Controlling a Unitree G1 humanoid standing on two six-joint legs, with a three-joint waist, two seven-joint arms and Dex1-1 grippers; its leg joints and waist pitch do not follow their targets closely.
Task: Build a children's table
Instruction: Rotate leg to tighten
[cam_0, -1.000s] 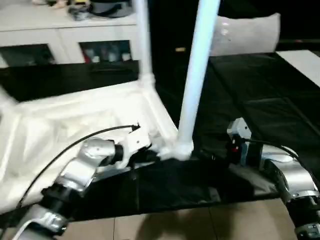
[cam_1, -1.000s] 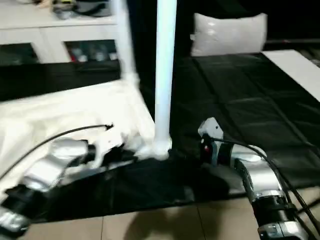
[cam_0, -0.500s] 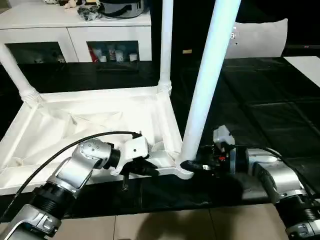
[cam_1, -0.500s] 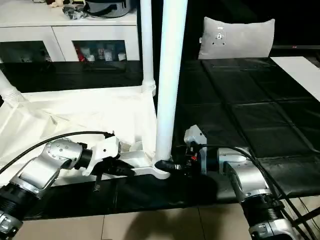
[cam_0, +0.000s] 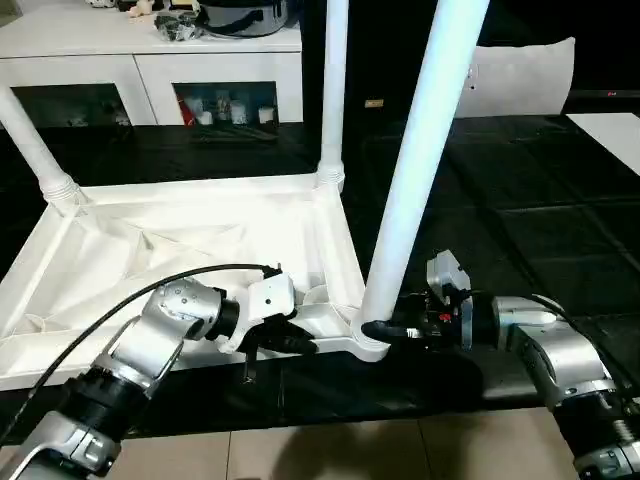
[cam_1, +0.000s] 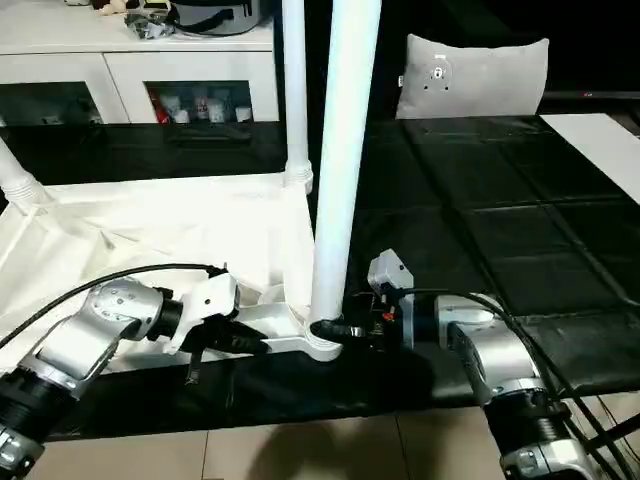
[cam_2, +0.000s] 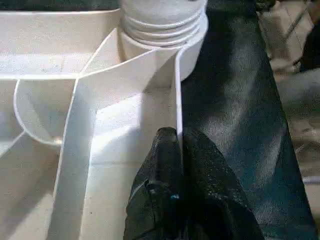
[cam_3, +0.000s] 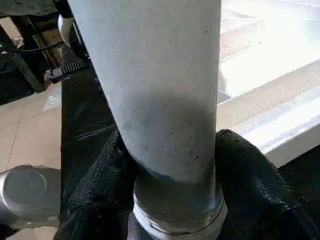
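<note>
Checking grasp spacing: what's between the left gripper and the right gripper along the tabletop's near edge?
In the left eye view, a short run of the tabletop's near rim, then the corner socket, separates left gripper from right gripper, which clamps the leg at its base.

Head cams look forward and down from just behind the two silver forearms, both covering the upside-down table top (cam_0: 180, 240) and near leg (cam_0: 415, 180). Left wrist cam sits right up on the rim; right wrist cam hugs that same leg's base.
</note>
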